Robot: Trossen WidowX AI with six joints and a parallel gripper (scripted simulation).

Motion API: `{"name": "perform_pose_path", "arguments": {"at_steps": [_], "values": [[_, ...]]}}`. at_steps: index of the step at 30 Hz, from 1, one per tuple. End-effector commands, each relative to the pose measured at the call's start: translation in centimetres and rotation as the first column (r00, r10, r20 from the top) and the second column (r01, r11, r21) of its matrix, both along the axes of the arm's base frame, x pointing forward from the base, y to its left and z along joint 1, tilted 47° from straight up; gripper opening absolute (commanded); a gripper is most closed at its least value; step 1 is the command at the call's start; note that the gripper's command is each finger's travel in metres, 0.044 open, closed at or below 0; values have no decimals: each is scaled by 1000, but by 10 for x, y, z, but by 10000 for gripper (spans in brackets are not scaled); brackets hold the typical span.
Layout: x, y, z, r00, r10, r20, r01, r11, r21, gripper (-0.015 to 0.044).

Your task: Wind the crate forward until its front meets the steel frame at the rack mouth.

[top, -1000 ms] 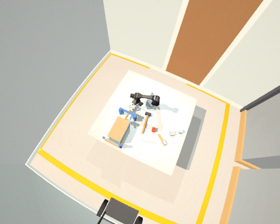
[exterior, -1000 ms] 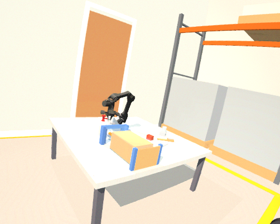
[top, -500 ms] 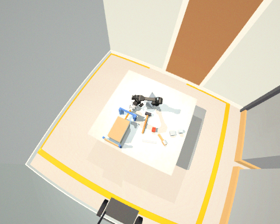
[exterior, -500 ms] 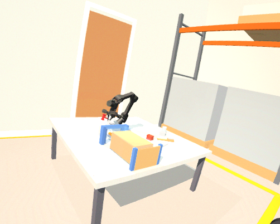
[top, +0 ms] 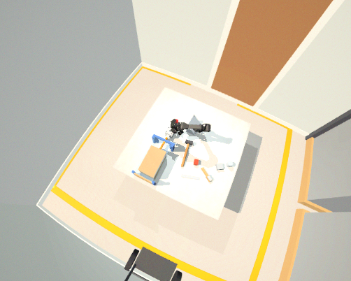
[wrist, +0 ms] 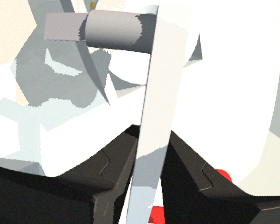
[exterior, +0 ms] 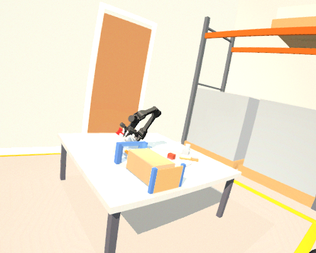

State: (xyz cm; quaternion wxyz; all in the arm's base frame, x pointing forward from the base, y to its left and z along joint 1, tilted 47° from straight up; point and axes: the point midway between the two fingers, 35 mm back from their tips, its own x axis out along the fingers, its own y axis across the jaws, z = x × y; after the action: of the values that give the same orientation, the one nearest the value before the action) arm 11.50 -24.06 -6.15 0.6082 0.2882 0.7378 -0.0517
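Jaws (top: 169, 132) (exterior: 126, 134) clamped on the pale bar of the winch handle (top: 176, 121) (exterior: 119, 131) (wrist: 163, 75); its square key juts sideways beyond them, presumably to be turned down for the socket. Crate (top: 152, 161) (exterior: 150, 160) flat on bench (top: 205, 206) (exterior: 93, 185), beyond the blue frame (top: 163, 141) (exterior: 118, 153) near the jaws.

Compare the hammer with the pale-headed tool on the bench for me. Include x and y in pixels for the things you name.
The hammer (top: 185, 154) has a dark head; the pale-headed tool (top: 205, 172) (exterior: 187, 158) has a light one. The hammer is longer, the pale-headed tool shorter. The hammer's head points toward the arm (top: 194, 126) (exterior: 150, 111), the pale-headed tool's away. Both lie down and have orange-brown handles.
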Motion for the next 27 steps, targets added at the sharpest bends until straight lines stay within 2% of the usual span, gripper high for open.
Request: {"name": "perform_pose_path", "arguments": {"at_steps": [1,27], "values": [[0,-2,1,999,13,-34,-16,997,-74,0],[0,-1,1,969,69,-239,-167,893,-419,0]]}}
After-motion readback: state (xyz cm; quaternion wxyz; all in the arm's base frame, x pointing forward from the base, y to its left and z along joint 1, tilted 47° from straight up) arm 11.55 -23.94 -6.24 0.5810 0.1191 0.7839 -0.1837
